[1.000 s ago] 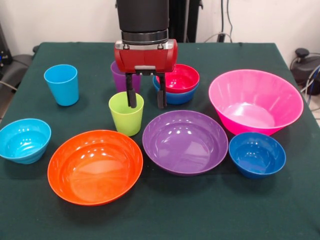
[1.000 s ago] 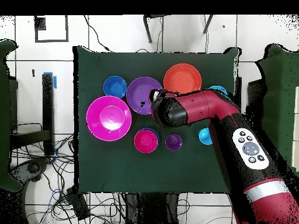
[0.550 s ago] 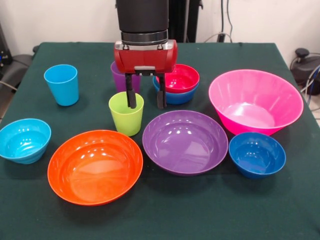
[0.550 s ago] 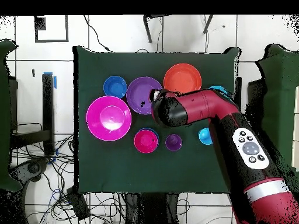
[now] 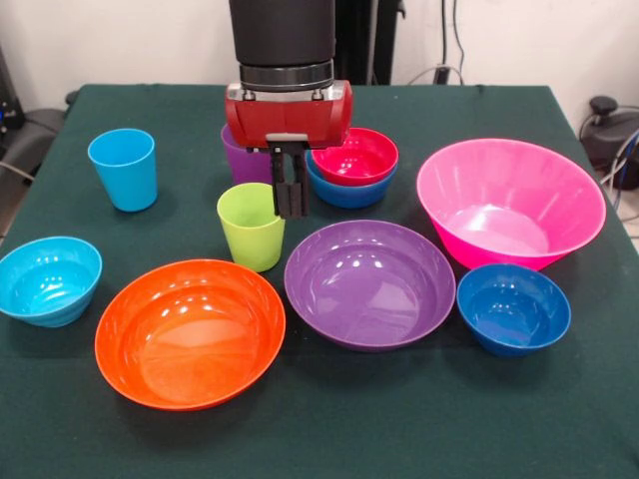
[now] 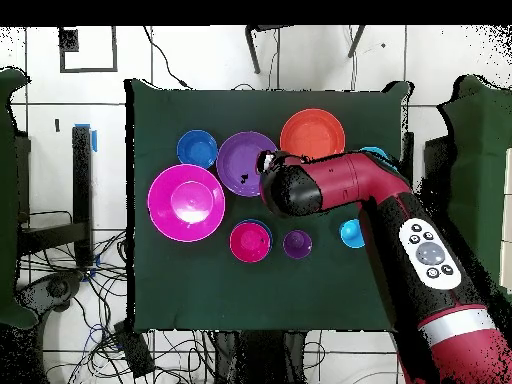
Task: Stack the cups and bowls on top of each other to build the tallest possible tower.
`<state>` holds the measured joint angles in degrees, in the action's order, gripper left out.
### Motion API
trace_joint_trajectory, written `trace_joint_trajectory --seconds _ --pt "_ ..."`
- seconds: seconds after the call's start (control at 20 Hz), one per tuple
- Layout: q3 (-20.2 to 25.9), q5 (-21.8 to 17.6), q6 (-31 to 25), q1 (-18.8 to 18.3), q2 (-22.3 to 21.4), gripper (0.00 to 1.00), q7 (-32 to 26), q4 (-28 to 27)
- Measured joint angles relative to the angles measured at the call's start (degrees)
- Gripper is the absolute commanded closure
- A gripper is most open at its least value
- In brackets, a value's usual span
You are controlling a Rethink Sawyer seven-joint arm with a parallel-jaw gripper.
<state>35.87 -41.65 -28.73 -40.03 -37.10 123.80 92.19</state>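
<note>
My gripper (image 5: 290,200) is shut, its fingers closed on nothing, in the air higher than the lime green cup (image 5: 250,235), which stands upright on the table. Behind it the purple cup (image 5: 238,160) is partly hidden by the gripper body. The light blue cup (image 5: 123,168) stands at the far left. A red bowl (image 5: 355,156) sits nested in a blue bowl (image 5: 349,192) just right of the gripper. In the overhead view the arm (image 6: 300,190) covers the green cup.
A wide purple bowl (image 5: 369,281) and a wide orange bowl (image 5: 190,331) lie in front of the green cup. The big pink bowl (image 5: 509,205) and a dark blue bowl (image 5: 513,307) are at the right, and a cyan bowl (image 5: 48,279) at the left edge.
The fingers, open before in the air higher than the green cup, have shut together on nothing. The cup has not moved.
</note>
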Motion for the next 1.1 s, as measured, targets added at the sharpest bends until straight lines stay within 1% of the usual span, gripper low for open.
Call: trace_joint_trajectory --seconds 0.7,1.1 --pt "0.12 -0.01 0.00 -0.12 -0.02 1.00 0.00 -0.02" --pt "0.75 -0.01 0.00 -0.83 -1.64 1.00 0.00 -0.02"
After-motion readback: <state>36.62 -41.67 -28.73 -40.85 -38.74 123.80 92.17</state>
